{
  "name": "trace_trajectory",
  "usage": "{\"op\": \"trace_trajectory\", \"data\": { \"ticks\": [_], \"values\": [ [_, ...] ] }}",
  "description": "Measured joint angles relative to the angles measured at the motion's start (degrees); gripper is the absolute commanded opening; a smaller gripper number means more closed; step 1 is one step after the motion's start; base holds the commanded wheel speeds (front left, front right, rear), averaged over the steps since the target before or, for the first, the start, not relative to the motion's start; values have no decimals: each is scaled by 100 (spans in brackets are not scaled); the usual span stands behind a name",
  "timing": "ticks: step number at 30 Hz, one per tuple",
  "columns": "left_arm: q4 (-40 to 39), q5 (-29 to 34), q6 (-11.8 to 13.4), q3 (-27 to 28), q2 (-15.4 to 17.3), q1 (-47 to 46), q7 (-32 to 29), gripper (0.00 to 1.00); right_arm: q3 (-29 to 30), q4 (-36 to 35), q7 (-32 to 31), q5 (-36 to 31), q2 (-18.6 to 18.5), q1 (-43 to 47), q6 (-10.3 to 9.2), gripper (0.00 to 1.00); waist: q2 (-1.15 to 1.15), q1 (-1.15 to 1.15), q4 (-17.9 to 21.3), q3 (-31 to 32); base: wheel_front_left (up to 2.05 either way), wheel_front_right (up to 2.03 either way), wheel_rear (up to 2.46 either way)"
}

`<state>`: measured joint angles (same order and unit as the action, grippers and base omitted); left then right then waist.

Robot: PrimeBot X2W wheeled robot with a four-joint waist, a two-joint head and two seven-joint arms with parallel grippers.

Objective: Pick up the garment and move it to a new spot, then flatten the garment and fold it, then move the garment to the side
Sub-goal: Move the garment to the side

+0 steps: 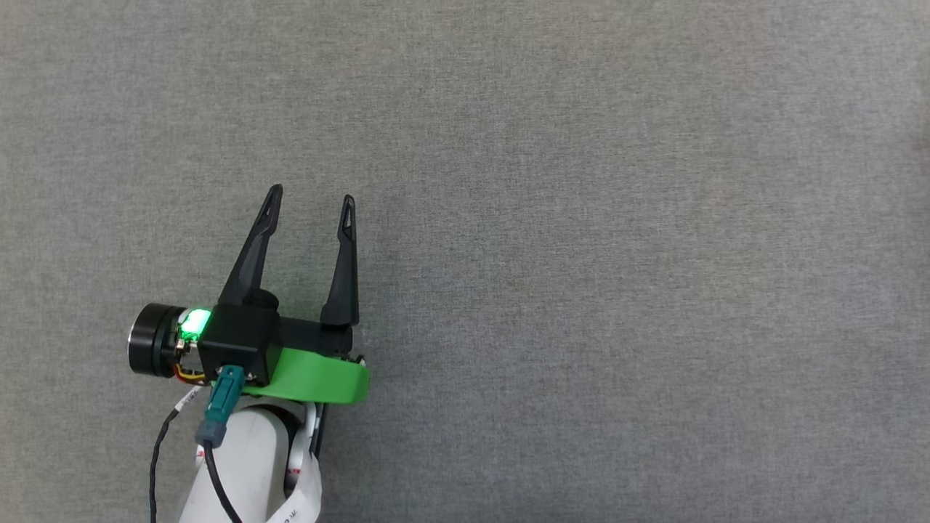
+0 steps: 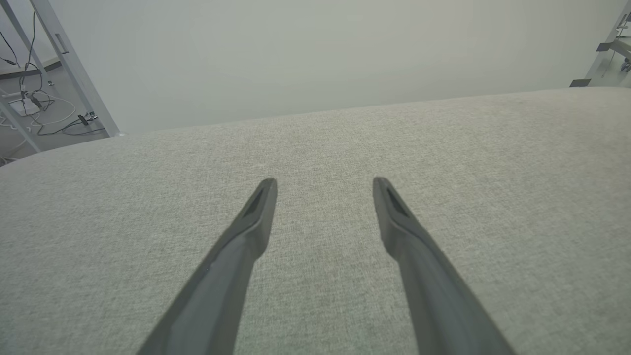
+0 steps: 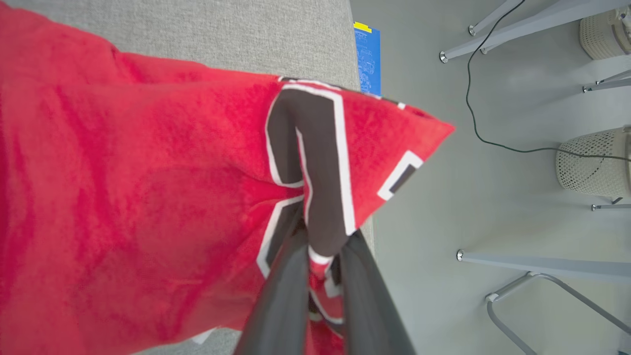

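Observation:
The garment (image 3: 148, 187) is a red shirt with black, white-outlined figures, and it takes up most of the right wrist view. My right gripper (image 3: 318, 231) is shut on a bunched fold of it at the black print, and the cloth hangs over the grey table's edge. My left gripper (image 1: 312, 200) sits at the lower left of the head view, open, its two dark fingers spread over bare grey cloth with nothing between them. The left wrist view shows the same open gripper (image 2: 325, 190) above the table surface.
The grey fabric-covered table (image 1: 617, 218) spans the whole head view. Beyond its edge lie a grey floor, a blue sheet (image 3: 368, 61), metal frame legs (image 3: 542, 266), a black cable (image 3: 473, 98) and two pale mesh bins (image 3: 591, 162).

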<state>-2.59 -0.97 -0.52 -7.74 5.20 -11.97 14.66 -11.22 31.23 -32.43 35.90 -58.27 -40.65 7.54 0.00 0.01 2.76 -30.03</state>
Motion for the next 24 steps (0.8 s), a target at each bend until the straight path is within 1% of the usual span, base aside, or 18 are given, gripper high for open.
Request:
{"op": "trace_trajectory", "data": {
  "ticks": [4, 5, 6, 7, 13, 16, 20, 22, 23, 24],
  "values": [
    [-3, 0, 10, -4, 4, -12, 0, 100, 99, 163, 108, -121, 3, -41, 1, 0, 0, 0, -28, -14, 0, 0, 0],
    [0, 0, 12, -7, 4, -15, 0, 100, 112, 219, 140, -130, 5, -57, 1, 2, 0, 0, -27, 3, 0, 0, 0],
    [4, 0, 26, -10, 4, -15, 0, 100, 136, 265, 154, -133, 18, -63, 1, 39, 0, 0, -26, 21, 0, 0, 0],
    [15, 0, 29, -7, 4, -15, 1, 100, 155, 316, 199, -148, 36, -67, 1, 100, 0, 0, -23, 48, 0, 0, 0],
    [96, -2, 59, 7, 7, 12, 0, 100, 31, 411, 519, -302, 103, -93, 1, 100, 0, 0, -15, 307, 0, 0, 0],
    [157, -5, 83, 16, 7, 65, 0, 100, -60, 353, 864, -420, 170, -111, 1, 100, 0, 0, -18, 492, 0, 0, 0],
    [218, -19, 113, 38, 4, 250, 1, 100, -69, 197, 1616, -609, 257, -113, 1, 100, 0, -1, -39, 769, 0, 0, 0],
    [246, -27, 127, 53, 3, 374, 0, 100, -3, 104, 2116, -727, 367, -108, 0, 100, 0, -1, -58, 923, 0, 0, 0],
    [298, -58, 146, 60, 0, 534, 1, 100, 215, -5, 2838, -958, 587, -74, 1, 100, 0, -1, -95, 1134, 0, 0, 0],
    [310, -58, 159, 63, -1, 579, 1, 100, 313, -27, 3043, -1021, 668, -55, 1, 100, 0, -1, -107, 1192, 0, 0, 0]
  ]
}}
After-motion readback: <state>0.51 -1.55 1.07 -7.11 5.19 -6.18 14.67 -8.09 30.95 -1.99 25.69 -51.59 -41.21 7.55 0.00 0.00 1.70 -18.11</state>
